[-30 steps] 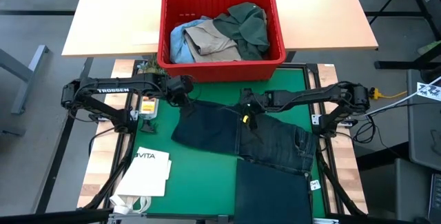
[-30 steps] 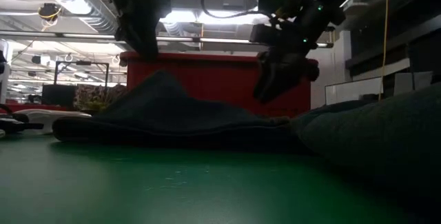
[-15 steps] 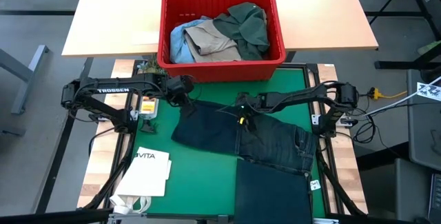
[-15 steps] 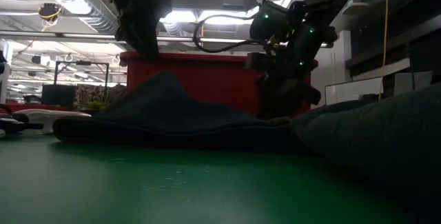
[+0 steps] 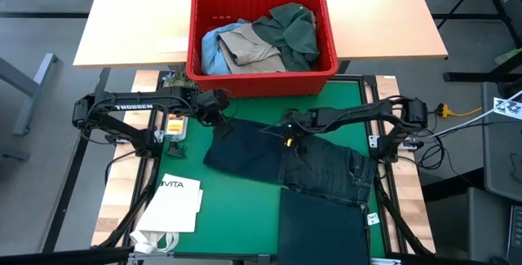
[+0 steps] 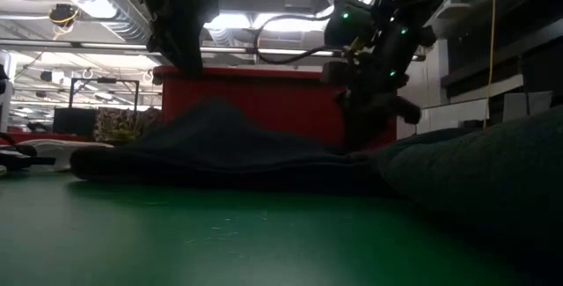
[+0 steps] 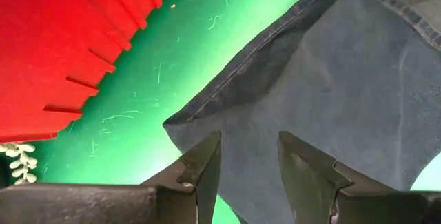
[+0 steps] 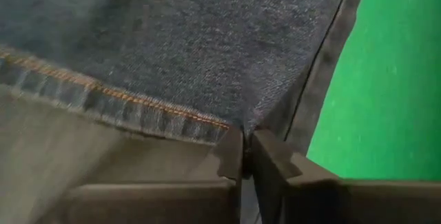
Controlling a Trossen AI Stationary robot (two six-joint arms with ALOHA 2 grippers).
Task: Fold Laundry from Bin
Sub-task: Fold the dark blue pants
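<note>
Between right claw (image 8: 247,145) tips: trousers (image 8: 179,52).

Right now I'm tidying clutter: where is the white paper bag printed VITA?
In the high view, the white paper bag lies flat on the green mat, near its front-left corner, below the left gripper and left of the dark jeans.

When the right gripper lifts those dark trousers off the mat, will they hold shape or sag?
Likely sag: the dark trousers lie rumpled and folded over themselves. The right gripper pinches only a hem edge, so the rest probably drags across the mat.
</note>
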